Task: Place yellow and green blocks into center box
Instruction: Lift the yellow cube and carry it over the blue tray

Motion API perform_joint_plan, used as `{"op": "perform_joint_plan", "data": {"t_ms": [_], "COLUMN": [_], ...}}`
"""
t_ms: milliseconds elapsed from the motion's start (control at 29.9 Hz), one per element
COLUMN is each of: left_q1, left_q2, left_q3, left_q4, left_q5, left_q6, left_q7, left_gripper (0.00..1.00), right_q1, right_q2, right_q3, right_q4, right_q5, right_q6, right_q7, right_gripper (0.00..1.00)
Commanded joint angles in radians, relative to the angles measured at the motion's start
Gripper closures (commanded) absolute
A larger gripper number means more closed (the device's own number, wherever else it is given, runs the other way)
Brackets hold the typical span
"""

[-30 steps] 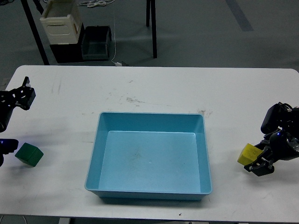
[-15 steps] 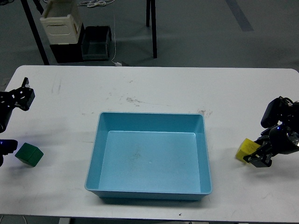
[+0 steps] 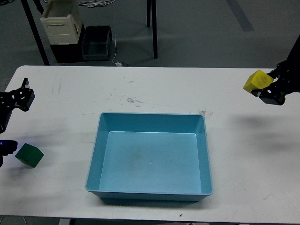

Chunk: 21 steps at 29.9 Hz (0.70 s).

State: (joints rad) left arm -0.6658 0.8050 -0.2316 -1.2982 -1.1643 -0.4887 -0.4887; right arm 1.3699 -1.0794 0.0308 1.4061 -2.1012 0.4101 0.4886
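Observation:
A blue box (image 3: 150,192) sits open and empty at the table's center. My right gripper (image 3: 263,87) is shut on a yellow block (image 3: 257,80) and holds it high above the table at the far right, right of and beyond the box. A green block (image 3: 29,155) lies on the table at the far left, left of the box. My left gripper (image 3: 22,96) hovers at the left edge, above and apart from the green block, with its fingers spread and nothing between them.
The white table (image 3: 154,89) has scuff marks behind the box. Beyond its far edge stand a cream crate (image 3: 60,21), a dark bin (image 3: 96,43) and black table legs (image 3: 152,28) on the grey floor.
My right gripper has lifted the yellow block from the table surface near the box's right side up and away to the far right. The left arm and green block have not moved.

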Motion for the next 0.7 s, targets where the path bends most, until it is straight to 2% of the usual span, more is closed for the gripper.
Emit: {"op": "perform_joint_plan", "data": {"t_ms": [0, 402, 669], "left_q1": [0.000, 0.000, 0.000], "left_q2": [0.000, 0.000, 0.000], "left_q3": [0.000, 0.001, 0.000], "left_q4": [0.000, 0.000, 0.000], "left_q5": [0.000, 0.000, 0.000], "left_q6": [0.000, 0.000, 0.000], "left_q7": [0.000, 0.000, 0.000], "left_gripper": [0.00, 0.00, 0.00], "right_q1": [0.092, 0.270, 0.304], "right_q2": [0.021, 0.335, 0.532], "right_q3": [0.000, -0.080, -0.173], "right_q4": [0.001, 0.005, 0.005], "right_q5": [0.013, 0.098, 0.132], "right_q6": [0.004, 0.039, 0.068], "right_q7": [0.000, 0.000, 0.000], "right_gripper": [1.00, 1.00, 1.00]}}
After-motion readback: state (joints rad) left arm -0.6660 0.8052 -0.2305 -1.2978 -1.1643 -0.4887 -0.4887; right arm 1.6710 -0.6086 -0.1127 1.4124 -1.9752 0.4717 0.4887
